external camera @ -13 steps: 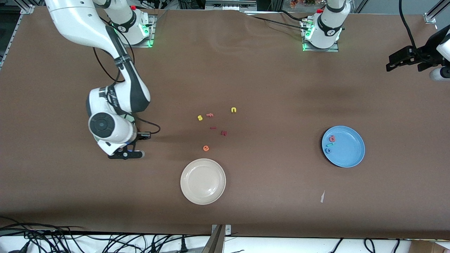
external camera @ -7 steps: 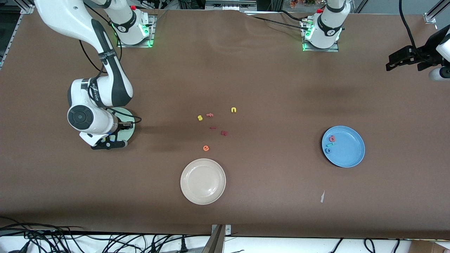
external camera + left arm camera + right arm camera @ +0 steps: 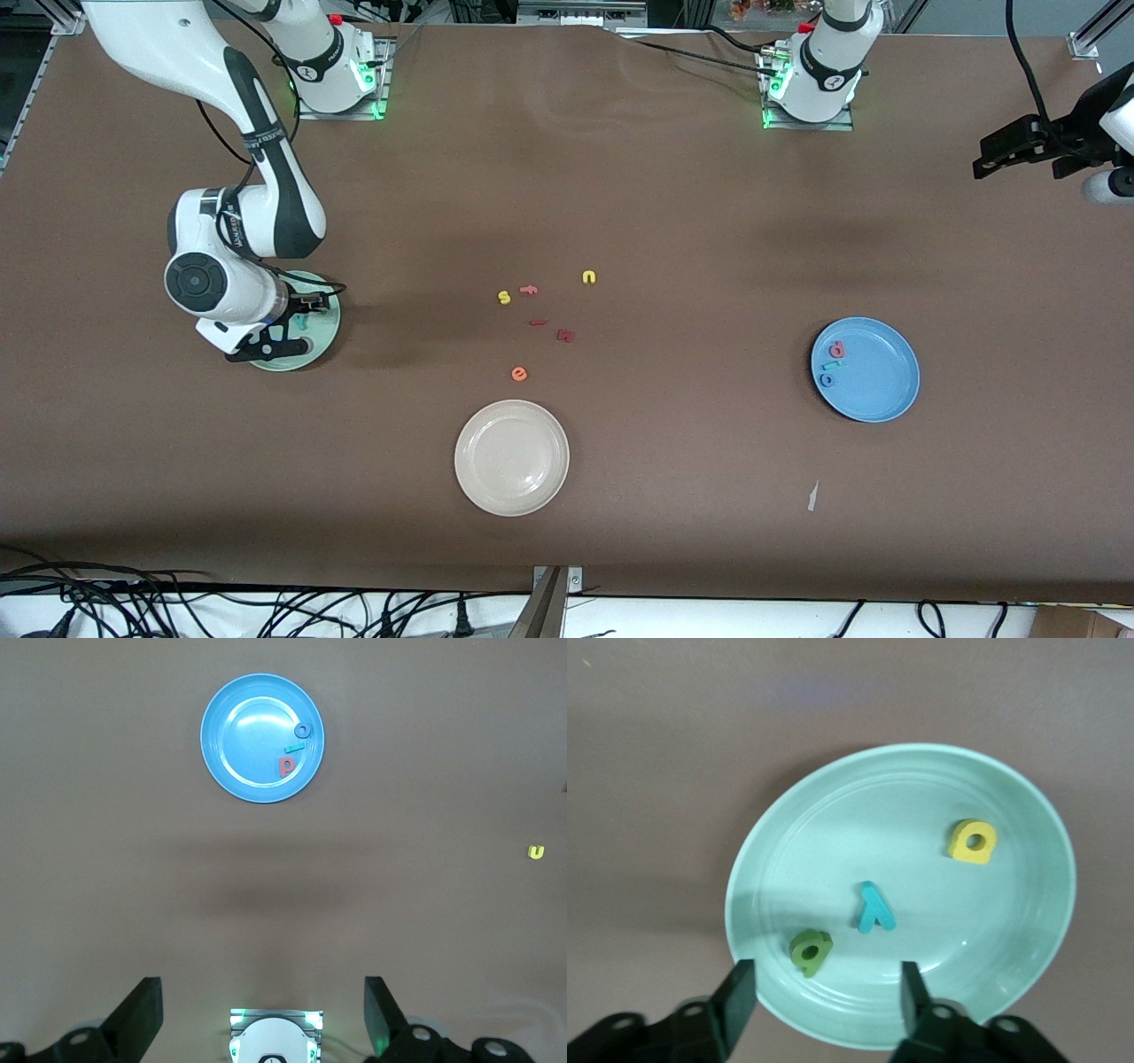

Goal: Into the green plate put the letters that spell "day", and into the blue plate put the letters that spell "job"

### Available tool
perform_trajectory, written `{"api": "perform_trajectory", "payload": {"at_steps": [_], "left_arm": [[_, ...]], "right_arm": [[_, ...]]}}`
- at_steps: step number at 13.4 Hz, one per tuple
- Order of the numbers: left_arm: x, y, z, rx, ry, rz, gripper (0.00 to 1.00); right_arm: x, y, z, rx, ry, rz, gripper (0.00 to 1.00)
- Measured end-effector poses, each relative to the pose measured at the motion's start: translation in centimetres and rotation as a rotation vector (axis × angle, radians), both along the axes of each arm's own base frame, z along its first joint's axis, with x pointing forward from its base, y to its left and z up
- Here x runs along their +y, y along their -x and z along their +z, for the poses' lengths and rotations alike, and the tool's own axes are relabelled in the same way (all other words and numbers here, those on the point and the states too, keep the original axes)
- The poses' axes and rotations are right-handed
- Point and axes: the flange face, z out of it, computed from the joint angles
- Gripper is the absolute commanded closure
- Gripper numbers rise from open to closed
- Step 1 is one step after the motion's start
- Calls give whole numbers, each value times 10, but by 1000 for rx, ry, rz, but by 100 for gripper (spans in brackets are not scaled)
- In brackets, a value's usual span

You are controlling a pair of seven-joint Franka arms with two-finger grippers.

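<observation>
1. Currently the right gripper (image 3: 824, 992) is hanging over the round pale mint-green plate (image 3: 312, 347), which is sitting on the brown bench (image 3: 673, 213) toward the right arm's end; its jaws are standing spread with nothing between them.
2. Lying inside that green plate are three tiny foam letters: a yellow round-bowled letter (image 3: 973, 842), a teal y (image 3: 874, 908) and a dark green round-bowled letter (image 3: 811, 952), all apart from one another.
3. The left gripper (image 3: 262, 1017) is waiting up in the air at the left arm's end of the bench, its jaws spread wide and holding nothing.
4. The round bright blue plate (image 3: 877, 377) is resting toward the left arm's end, carrying a pink b-shaped foam letter (image 3: 836, 351), a teal hooked j (image 3: 831, 365) and a blue ring o (image 3: 827, 380) close together near its rim.
5. Near the middle of the bench, a yellow s (image 3: 504, 298), a pink f (image 3: 529, 289), a yellow n (image 3: 588, 277), a dark red m (image 3: 564, 336), a small dark red strip (image 3: 537, 322) and an orange e (image 3: 519, 374) are lying loose.
6. A round cream-white plate (image 3: 511, 457) is sitting nearer to the front camera than those loose letters.
</observation>
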Motion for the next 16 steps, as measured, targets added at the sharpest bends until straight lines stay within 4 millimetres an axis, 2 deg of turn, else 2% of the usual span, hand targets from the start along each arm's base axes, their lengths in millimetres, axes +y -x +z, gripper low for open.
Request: {"api": "perform_trajectory", "payload": {"at_steps": [6, 12, 14, 16], "left_arm": [[10, 0, 0, 0, 0, 18, 0], [10, -2, -4, 6, 1, 18, 0], [10, -3, -4, 6, 1, 18, 0], [10, -3, -3, 6, 1, 18, 0]], "right_arm": [[21, -34, 105, 43, -5, 0, 0], [41, -55, 181, -47, -82, -1, 0], [46, -50, 225, -122, -95, 32, 0], [31, -32, 279, -228, -103, 36, 0]]}}
